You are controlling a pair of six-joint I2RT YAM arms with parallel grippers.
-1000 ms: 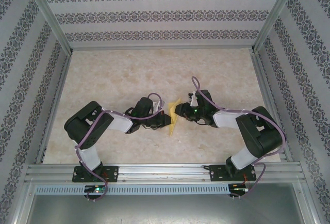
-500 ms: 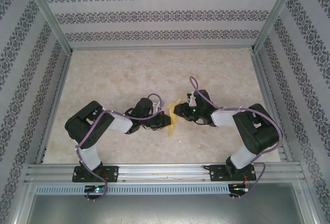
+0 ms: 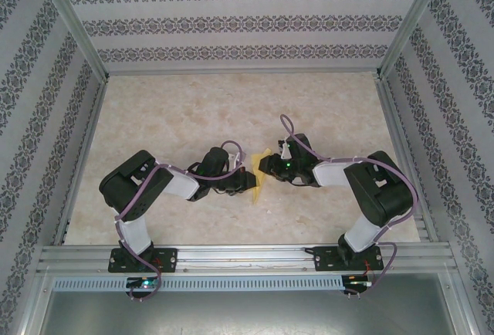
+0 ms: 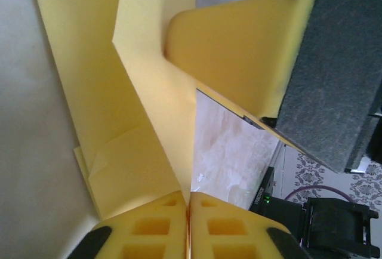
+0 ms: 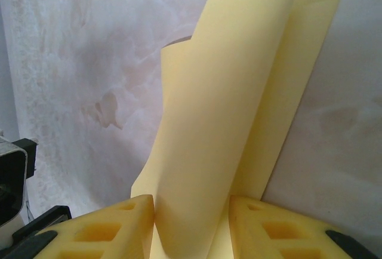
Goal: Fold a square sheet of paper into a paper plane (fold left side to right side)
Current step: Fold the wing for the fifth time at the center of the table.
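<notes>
**Table (image 3: pixel 193 111) centre: paper (image 5: pixel 221 110) stood up mid-fold**

You've got the L claw (image 4: pixel 190 202) clenched on a folded corner, prob. to anchor it. R claw (image 5: pixel 192 205), jaws part-closed, sits around a curled flap, likely so the left side can swing over to the right. Crease isn't pressed flat yet, I'd say.

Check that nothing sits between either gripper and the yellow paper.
Nothing visible stands in the way. The left gripper has its jaws shut on an edge of the yellow paper. The paper's loose fold fills the gap between the jaws of the right gripper, so both are already in contact with it.
</notes>
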